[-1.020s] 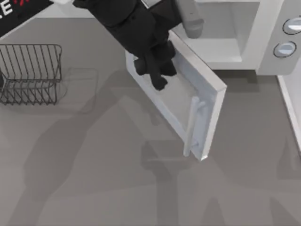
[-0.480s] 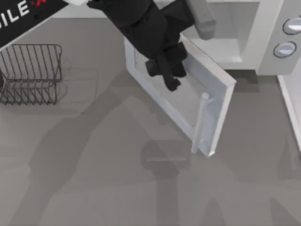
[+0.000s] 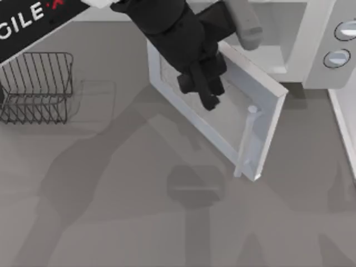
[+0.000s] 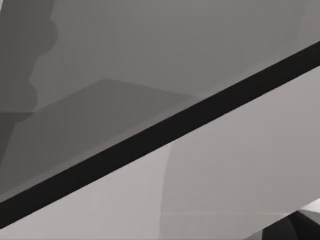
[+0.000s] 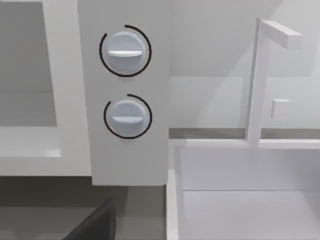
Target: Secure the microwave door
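1. The microwave [image 3: 311, 50] stands at the far right of the table [image 3: 111, 211], its pale cavity exposed; in the right wrist view its two round knobs [image 5: 126, 50] sit one above the other on the side panel.
2. The microwave door [image 3: 222, 119] hangs partly open, swung out toward the near left, its bar handle [image 3: 246, 139] near the free edge.
3. The left gripper [image 3: 204, 89] is over the door's outer face, at the window; whether it touches the panel, or how far its claw is spread, I cannot tell.
4. A dark wire rack [image 3: 36, 86] sits at the far left, well apart from the door.
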Controlling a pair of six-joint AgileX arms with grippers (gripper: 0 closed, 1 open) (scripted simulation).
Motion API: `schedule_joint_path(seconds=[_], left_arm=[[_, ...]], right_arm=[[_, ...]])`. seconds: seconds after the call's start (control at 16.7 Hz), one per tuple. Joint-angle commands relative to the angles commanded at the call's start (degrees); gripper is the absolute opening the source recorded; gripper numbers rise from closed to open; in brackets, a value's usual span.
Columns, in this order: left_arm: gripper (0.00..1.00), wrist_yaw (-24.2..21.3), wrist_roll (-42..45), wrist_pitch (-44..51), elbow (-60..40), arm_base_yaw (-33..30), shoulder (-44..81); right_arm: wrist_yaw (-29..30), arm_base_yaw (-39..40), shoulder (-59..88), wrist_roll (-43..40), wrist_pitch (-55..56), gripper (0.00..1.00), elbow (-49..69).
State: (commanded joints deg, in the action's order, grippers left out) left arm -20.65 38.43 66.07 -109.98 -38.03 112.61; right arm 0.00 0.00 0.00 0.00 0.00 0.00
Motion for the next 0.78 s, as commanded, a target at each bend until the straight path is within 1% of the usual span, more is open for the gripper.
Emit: schedule_joint_path(seconds=[0.24, 0.48, 0.78], left_arm=[[0.00, 0.14, -1.62, 1.45, -0.80, -1.26, 2.32], [0.00, 0.93, -1.43, -0.62, -3.53, -1.34, 1.68], [0.00, 0.38, -0.90, -0.99, -3.52, -1.89, 1.42]], right_arm=[[0.00, 0.00, 0.00, 0.00, 0.00, 1.00, 0.00], [0.00, 0.00, 0.00, 0.00, 0.00, 1.00, 0.00], [0.00, 0.00, 0.00, 0.00, 0.00, 1.00, 0.00]])
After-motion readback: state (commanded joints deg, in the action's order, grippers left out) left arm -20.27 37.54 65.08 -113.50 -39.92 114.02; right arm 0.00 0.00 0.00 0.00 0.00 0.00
